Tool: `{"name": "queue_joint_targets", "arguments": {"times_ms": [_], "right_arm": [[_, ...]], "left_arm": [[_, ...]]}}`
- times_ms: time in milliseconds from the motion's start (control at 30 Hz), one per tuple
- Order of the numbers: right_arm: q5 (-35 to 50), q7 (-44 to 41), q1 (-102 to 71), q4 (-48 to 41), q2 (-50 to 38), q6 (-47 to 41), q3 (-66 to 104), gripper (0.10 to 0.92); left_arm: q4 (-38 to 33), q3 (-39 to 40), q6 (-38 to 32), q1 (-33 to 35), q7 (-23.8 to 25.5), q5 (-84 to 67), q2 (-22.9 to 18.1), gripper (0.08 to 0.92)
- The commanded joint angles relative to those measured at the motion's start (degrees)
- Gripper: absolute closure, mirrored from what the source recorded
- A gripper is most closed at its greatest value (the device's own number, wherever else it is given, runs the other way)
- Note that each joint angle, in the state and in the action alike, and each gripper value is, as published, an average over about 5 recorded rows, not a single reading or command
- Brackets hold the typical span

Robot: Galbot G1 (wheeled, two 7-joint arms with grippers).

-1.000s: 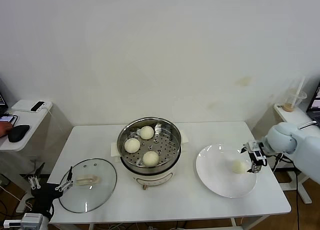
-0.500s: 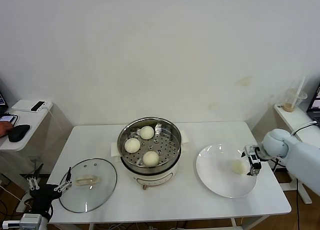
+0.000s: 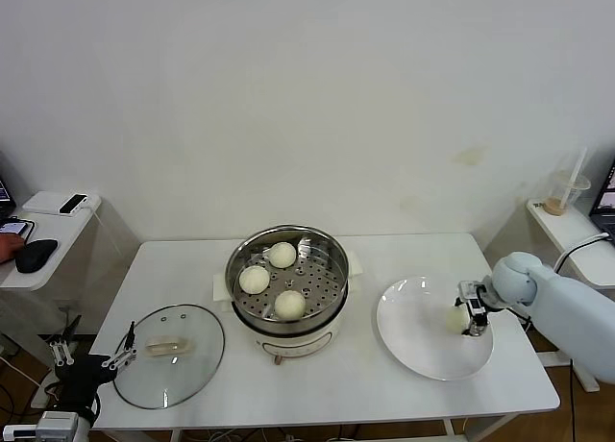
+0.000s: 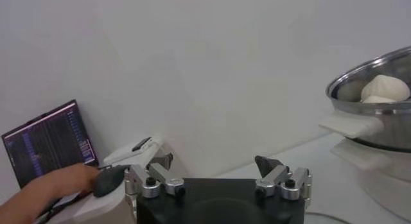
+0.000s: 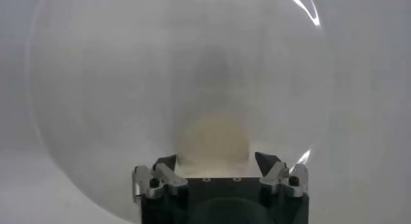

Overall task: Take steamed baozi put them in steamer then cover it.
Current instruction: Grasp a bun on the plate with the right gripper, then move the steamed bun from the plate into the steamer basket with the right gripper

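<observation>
Baozi (image 3: pixel 455 318) on plate (image 3: pixel 413 351), right pincer (image 3: pixel 469 314) now closing

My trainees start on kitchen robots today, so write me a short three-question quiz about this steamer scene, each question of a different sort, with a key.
1. How many baozi lie in the steamer?
2. True or false: the cover sits on the steamer.
3. The last baozi lies on: A) the white plate, B) the table, C) the cover.

Key: 1. Three. 2. False; it lies on the table near the left hand. 3. A, between the right hand's fingers.
</observation>
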Motion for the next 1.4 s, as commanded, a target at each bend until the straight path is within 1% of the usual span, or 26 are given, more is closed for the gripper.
{"name": "queue_joint_targets", "arguments": {"times_ms": [33, 133, 233, 467, 600, 767, 933, 1200, 1400], "right_arm": [[0.22, -0.74, 0.54, -0.47, 0.59, -0.39, 0.1, 0.378], [1.49, -1.55, 2.79, 0.76, -0.18, -0.89, -0.75, 0.421], [3.43, -2.39, 6.74, 2.67, -1.18, -1.76, -3.0, 0.437], [10.75, -3.01, 21.13, 10.61, -4.09, -4.81, -10.23, 0.44], [16.46, -2.75, 31.72, 13.86, -2.71, -7.19, -16.89, 0.44], [24.1, -1.23, 43.66, 15.63, 3.49, -10.67, -24.47, 0.437], [30.85, 1.19, 48.34, 14.86, 12.15, -14.57, -27.2, 0.432], [38.15, 6.49, 45.59, 9.31, 27.2, -19.37, -27.89, 0.431], [41.3, 10.32, 41.6, 5.64, 34.32, -23.1, -29.36, 0.431]], "left_arm": [[-0.09, 0.0, 0.01, 0.02, -0.02, 0.01, -0.04, 0.177], [-0.04, 0.02, 0.01, -0.06, -0.03, -0.02, 0.03, 0.177], [-0.09, 0.13, 0.01, -0.22, -0.06, -0.06, 0.04, 0.177], [-0.5, 0.08, 0.04, -0.01, -0.14, -0.28, 0.46, 0.177], [-0.42, 0.05, 0.07, -0.21, -0.13, -0.38, 0.89, 0.177], [-0.75, 0.52, 0.38, -0.73, -0.19, -0.27, 0.94, 0.177], [-1.42, 0.5, 0.88, -0.81, -0.17, -0.14, 1.14, 0.177], [-1.53, -0.31, 1.35, -1.12, -0.13, -0.24, 0.87, 0.177], [-1.52, -0.9, 1.23, -0.38, -0.16, -0.25, 0.87, 0.177]]}}
